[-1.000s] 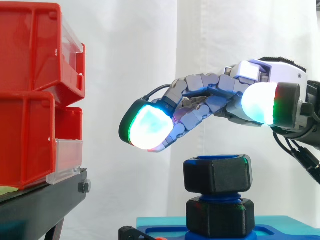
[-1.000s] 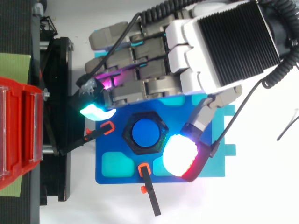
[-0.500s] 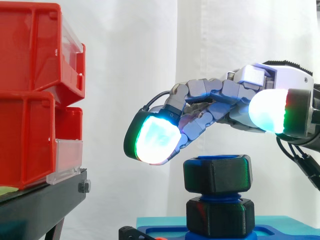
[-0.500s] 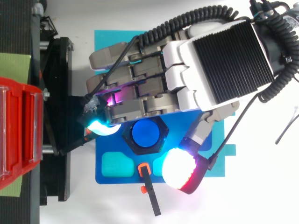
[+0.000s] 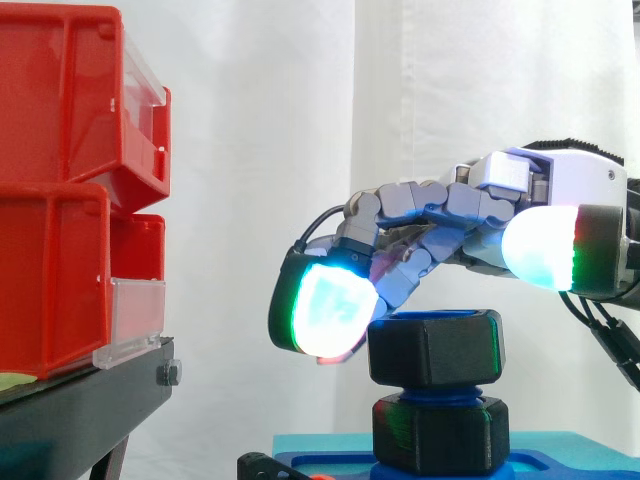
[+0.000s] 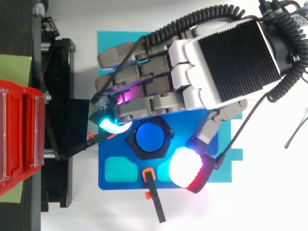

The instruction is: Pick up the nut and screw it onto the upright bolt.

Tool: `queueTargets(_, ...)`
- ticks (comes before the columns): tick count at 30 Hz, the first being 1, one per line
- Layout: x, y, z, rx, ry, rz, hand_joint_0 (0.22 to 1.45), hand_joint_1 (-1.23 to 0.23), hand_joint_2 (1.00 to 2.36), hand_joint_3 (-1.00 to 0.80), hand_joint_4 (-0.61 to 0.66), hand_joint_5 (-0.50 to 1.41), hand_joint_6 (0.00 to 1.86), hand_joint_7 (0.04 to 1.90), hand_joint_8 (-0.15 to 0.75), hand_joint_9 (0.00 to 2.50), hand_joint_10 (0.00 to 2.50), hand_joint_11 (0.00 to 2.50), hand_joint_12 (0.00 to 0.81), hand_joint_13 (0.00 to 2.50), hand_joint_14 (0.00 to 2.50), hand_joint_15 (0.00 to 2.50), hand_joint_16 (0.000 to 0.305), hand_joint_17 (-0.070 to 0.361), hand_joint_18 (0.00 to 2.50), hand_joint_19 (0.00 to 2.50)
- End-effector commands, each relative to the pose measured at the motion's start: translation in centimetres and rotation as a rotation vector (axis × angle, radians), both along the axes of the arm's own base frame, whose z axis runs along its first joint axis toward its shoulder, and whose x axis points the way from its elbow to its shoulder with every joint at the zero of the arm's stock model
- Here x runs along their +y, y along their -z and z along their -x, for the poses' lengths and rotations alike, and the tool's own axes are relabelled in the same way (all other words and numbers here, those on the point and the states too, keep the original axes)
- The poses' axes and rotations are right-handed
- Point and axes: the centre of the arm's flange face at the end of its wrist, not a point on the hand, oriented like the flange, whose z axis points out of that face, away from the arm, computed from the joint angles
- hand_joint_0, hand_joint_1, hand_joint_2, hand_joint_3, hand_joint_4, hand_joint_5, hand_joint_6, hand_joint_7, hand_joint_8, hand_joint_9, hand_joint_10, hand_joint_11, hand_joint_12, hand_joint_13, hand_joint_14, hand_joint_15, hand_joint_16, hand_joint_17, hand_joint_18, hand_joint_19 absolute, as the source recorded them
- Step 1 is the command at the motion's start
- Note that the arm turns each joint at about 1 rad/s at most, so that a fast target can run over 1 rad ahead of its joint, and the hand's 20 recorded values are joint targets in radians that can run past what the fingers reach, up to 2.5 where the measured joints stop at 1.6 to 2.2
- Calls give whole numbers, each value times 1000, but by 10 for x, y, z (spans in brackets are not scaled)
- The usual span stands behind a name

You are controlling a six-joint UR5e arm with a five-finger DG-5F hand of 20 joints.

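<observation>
Lower centre of side view: nut [image 5: 435, 348] on top of upright bolt [image 6: 150, 138]. Directly above, entering from right: hand [image 5: 470, 215], loosely bent, grasping nothing. One pad [image 5: 325, 312] just beside nut's left edge, thumb up right; hand roughly level, likely straight down to grip.

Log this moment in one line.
phase: pre-grasp | hand: open, over nut | nut: on upright bolt, not gripped | fingertip: beside nut's edge

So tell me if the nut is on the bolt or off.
On: the black nut sits round the top of the blue bolt, with blue thread showing beneath it.
</observation>
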Motion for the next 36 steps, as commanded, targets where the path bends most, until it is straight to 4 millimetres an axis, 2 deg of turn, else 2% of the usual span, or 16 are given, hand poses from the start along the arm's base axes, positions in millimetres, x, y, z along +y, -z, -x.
queueTargets(1, -2, 1, 1, 5, 1, -2, 493, -126, 1000, -500, 218, -45, 502, 1352, 249, 748, 0, 0, 218, 595, 0, 0, 22, 50, 305, 0)
queueTargets(4, -5, 1, 1, 8, 4, -1, 499, -145, 1000, -500, 196, -34, 500, 1513, 256, 788, 0, 0, 213, 615, 0, 0, 21, 48, 329, 0)
queueTargets(8, -9, 1, 2, 11, 9, -1, 502, -159, 1000, -500, 154, -51, 596, 1430, 265, 811, 0, 0, 213, 644, 0, 0, 21, 47, 355, 0)
queueTargets(17, -25, 2, 5, 8, 27, -1, 504, -171, 1000, -500, 131, -62, 687, 1318, 274, 858, 0, 0, 210, 676, 0, 0, 20, 46, 383, 0)
queueTargets(30, -52, 0, 11, 1, 36, 7, 509, -181, 1000, -500, 112, -60, 743, 1282, 284, 923, 0, 0, 196, 737, 0, 0, 18, 41, 440, 0)
queueTargets(32, -56, -3, 11, -13, 33, 11, 509, -179, 1000, -500, 131, -53, 689, 1309, 280, 918, 0, 0, 199, 736, 0, 0, 18, 41, 443, 0)
queueTargets(35, -59, -7, 10, -31, 27, 15, 504, -170, 1000, -500, 192, -38, 521, 1493, 274, 895, 0, 0, 203, 718, 0, 0, 19, 42, 430, 0)
queueTargets(36, -60, -10, 9, -39, 24, 16, 504, -169, 1000, -500, 198, -36, 500, 1496, 272, 891, 0, 0, 203, 714, 0, 0, 19, 43, 424, 0)
